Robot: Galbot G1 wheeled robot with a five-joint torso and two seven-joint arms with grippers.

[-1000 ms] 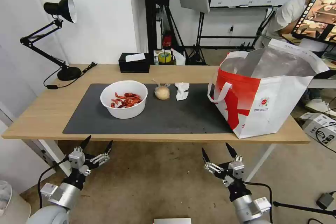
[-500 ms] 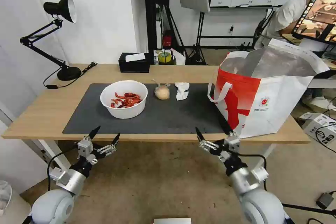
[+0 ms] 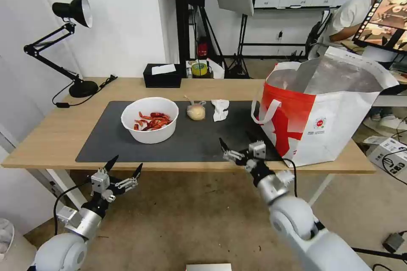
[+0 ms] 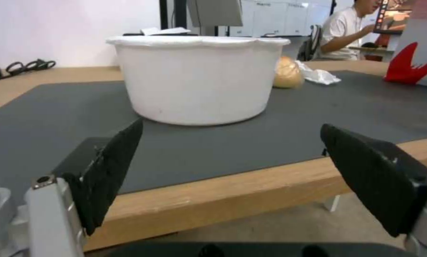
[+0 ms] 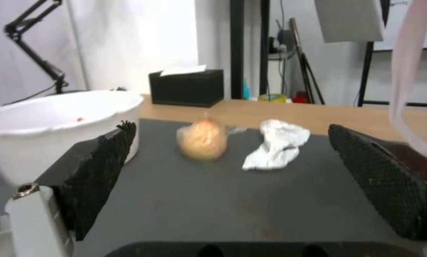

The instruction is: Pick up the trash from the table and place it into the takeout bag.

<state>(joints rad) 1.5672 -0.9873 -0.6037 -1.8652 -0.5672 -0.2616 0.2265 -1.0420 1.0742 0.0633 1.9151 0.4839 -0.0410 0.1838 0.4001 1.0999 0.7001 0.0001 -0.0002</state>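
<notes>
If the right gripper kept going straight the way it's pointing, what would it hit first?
Probably the beige bag or the crumpled tissue; the open right gripper frames both, with bare mat between. Depth is unclear.

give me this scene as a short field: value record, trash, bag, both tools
bowl: white, holds red shells, on the dark mat
small bag: beige-filled, between bowl and tissue
tissue: crumpled white, on the mat
takeout bag: white-and-red tote, open, standing at the table's right end
left tool: open, empty, below the table's front edge
right tool: open, empty, over the mat's front part, pointed toward the small bag and tissue
trash bagged: not visible
</notes>
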